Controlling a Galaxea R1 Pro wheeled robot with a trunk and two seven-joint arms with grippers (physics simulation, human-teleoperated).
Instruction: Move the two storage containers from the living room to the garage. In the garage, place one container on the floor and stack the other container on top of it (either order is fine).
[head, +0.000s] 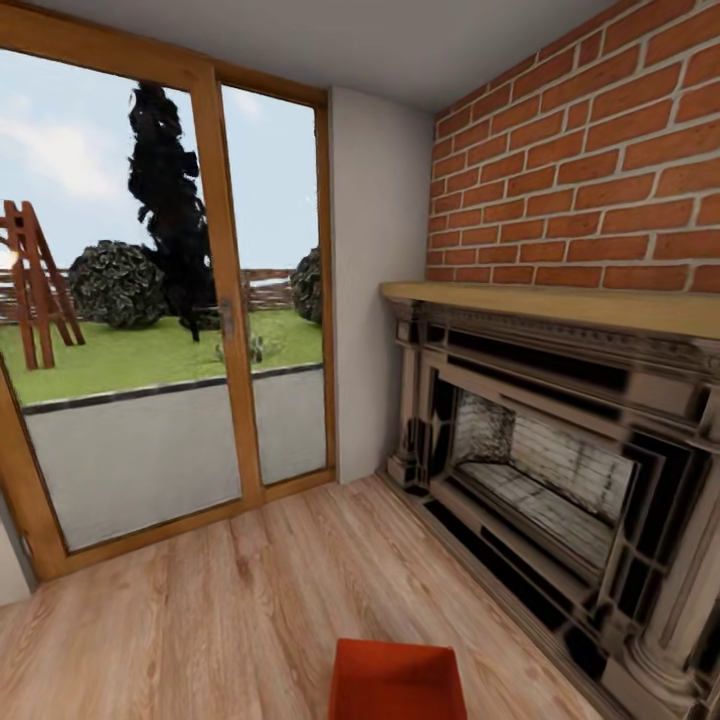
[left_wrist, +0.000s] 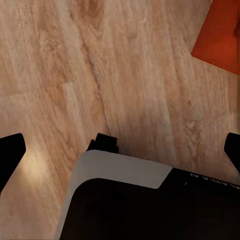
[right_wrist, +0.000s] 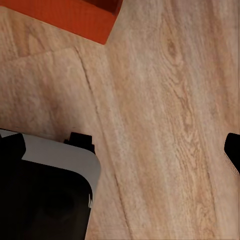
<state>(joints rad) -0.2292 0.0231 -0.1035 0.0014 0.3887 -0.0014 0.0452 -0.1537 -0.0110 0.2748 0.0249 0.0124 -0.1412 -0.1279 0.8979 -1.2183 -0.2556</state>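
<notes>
One orange-red storage container (head: 392, 680) sits on the light wood-plank floor of the living room, at the bottom middle of the head view. A corner of this container (left_wrist: 220, 35) lies off to one side in the left wrist view, beyond my left gripper (left_wrist: 120, 150), which is open and holds nothing. In the right wrist view an edge of the container (right_wrist: 65, 15) lies ahead of my right gripper (right_wrist: 120, 150), also open and holding nothing. Both grippers hang above the wood floor, apart from the bin. The garage is out of view.
A red-brick fireplace (head: 560, 470) with a dark ornate surround and wooden mantel fills the right wall. A wood-framed glass door (head: 170, 330) to a garden stands at the left. My own dark and white base (left_wrist: 145, 200) shows under both wrists.
</notes>
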